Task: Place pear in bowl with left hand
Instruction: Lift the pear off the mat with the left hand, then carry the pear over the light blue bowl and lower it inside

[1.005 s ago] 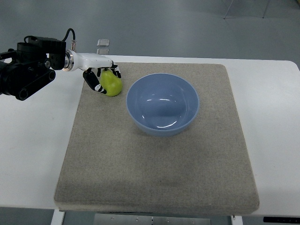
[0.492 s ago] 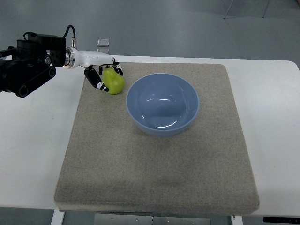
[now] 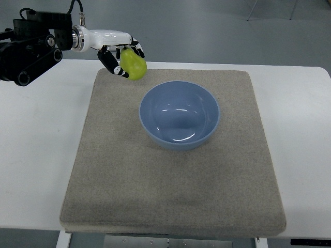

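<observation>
Bright, even light — soft shadows

A yellow-green pear (image 3: pixel 133 65) is showing against a black-and-white left hand (image 3: pixel 120 51), near a pale-blue bowl (image 3: pixel 179 114) sitting on a grey-beige mat (image 3: pixel 129 175).

1. The left hand (image 3: pixel 120 51) covers the top and near side of the pear (image 3: pixel 133 66).
2. The left arm (image 3: pixel 31 46) is cut off by the picture's left edge.
3. The table (image 3: pixel 36 155) ends just above the bottom edge.
</observation>
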You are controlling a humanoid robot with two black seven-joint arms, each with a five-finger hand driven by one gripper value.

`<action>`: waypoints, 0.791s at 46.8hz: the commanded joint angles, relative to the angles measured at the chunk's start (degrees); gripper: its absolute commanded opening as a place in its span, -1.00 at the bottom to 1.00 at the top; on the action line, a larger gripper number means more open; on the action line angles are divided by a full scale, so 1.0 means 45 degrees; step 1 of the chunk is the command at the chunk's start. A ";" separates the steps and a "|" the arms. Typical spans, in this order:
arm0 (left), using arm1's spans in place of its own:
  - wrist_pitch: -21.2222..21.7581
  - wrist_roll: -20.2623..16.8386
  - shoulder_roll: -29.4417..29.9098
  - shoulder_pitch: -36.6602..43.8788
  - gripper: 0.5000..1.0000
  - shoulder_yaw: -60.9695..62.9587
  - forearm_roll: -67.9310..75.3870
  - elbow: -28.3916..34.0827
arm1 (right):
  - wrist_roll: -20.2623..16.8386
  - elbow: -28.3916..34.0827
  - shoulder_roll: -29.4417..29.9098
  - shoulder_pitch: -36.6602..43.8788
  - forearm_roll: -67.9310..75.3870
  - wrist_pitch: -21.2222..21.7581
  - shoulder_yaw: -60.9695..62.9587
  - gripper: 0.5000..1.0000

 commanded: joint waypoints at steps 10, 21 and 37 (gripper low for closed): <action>-0.0370 0.0018 -0.0021 -0.0588 -1.00 -0.0026 -0.0574 -0.0738 | -0.0001 0.0001 0.0000 0.0000 0.0002 -0.0002 0.0000 0.69; -0.0526 0.0018 -0.0021 -0.0822 -1.00 -0.0201 -0.0574 -0.2515 | -0.0001 0.0001 0.0000 0.0000 0.0002 -0.0002 0.0000 0.69; -0.0975 0.0018 -0.0099 -0.0940 -1.00 -0.0202 -0.0574 -0.3923 | -0.0001 0.0001 0.0000 0.0000 0.0002 -0.0002 0.0000 0.69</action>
